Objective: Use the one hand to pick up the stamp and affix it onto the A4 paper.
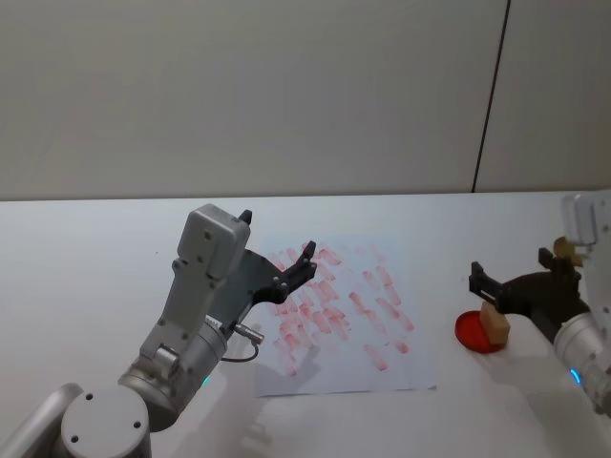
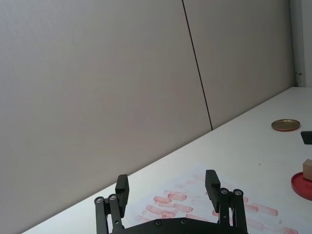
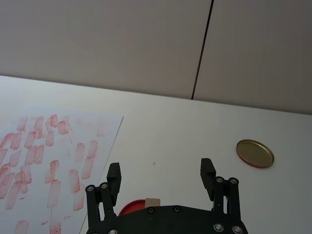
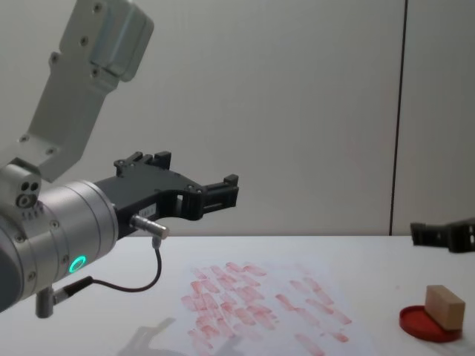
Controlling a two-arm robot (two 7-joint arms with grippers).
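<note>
The stamp [image 1: 495, 322] sits on the red dish [image 1: 476, 332], right of the paper [image 1: 382, 355]. The right gripper [image 1: 489, 279] hovers just above it with fingers spread wide, nothing held; the block lies below and between them. The left gripper [image 1: 302, 262] hangs over the paper, also wide apart and empty.

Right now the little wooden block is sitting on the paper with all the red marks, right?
Not quite. The wooden block is sitting on the red dish, beside the paper, not on it. The chest view shows this.
</note>
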